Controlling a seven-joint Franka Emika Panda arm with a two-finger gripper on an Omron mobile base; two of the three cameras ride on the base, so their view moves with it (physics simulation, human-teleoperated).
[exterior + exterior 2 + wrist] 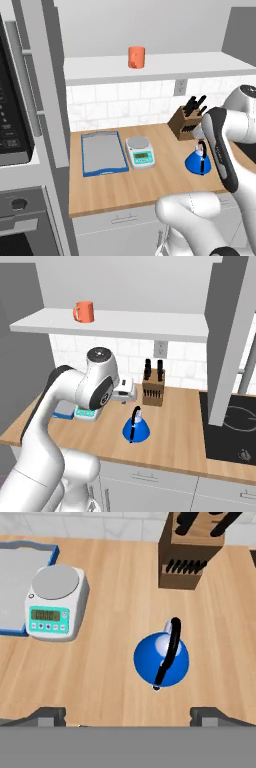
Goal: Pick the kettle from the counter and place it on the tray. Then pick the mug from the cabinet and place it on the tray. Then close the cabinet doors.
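Note:
The blue kettle (pixel 161 660) with its black arched handle stands upright on the wooden counter (pixel 150 185), in front of the knife block. My gripper (pixel 129 714) hovers above it, open, with its two fingertips spread wide and nothing between them; the kettle lies just ahead of the gap. The grey tray (pixel 102 152) with a blue rim lies flat at the counter's left and holds nothing. The orange mug (pixel 136 57) stands on the pale shelf of the open cabinet (pixel 115 323). One cabinet door (pixel 232 331) hangs open at the right. In the right base view the kettle (pixel 136 430) sits below my hand.
A white-green kitchen scale (pixel 140 151) stands between tray and kettle. A wooden knife block (pixel 186 124) is against the tiled wall. A black cooktop (pixel 230 431) lies to the right and the oven column (pixel 15 130) rises at the left.

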